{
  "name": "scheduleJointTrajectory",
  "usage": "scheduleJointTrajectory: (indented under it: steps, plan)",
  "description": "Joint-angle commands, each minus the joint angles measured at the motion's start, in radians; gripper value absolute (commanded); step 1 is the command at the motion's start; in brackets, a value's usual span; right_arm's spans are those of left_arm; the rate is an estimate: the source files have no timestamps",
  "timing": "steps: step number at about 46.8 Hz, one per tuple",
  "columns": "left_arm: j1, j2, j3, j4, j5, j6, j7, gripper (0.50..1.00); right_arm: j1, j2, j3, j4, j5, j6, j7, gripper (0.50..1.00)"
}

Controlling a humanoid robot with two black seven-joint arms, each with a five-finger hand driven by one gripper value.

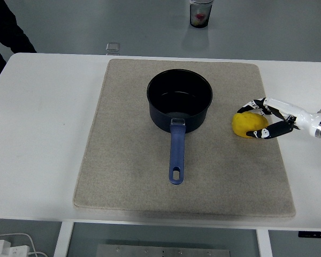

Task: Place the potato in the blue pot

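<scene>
The yellow potato (249, 125) lies on the beige mat (123, 160), to the right of the blue pot (179, 99). The pot stands upright and empty, its blue handle (176, 152) pointing toward the near edge. My right hand (246, 122) reaches in from the right edge and is curled around the potato. Its fingers (252, 105) lie over the potato's far side and the thumb (261, 134) presses against its near side. The potato still rests on the mat.
A clear cup (200, 13) stands on the floor beyond the table's far edge. A small clear object (113, 47) sits at the far edge. A person's dark trouser legs show at the top left. White plug and cable (5, 247) lie below the near left corner.
</scene>
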Motion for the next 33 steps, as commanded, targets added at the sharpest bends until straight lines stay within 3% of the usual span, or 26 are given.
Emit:
scheduleJointTrajectory:
  steps: [1,9,33]
  plan:
    - [0.000,0.000,0.000,0.000,0.000,0.000,0.000,0.996,0.004,-0.004,0.005,0.000,0.007,0.001,-0.006,0.500]
    - [0.000,0.000,0.000,0.000,0.000,0.000,0.000,0.996,0.019,-0.011,0.018,0.000,0.013,0.006,-0.009,0.500]
    - [0.000,0.000,0.000,-0.003,0.000,0.000,0.000,0.996,0.212,0.004,-0.007,0.000,0.082,0.015,-0.049,0.500]
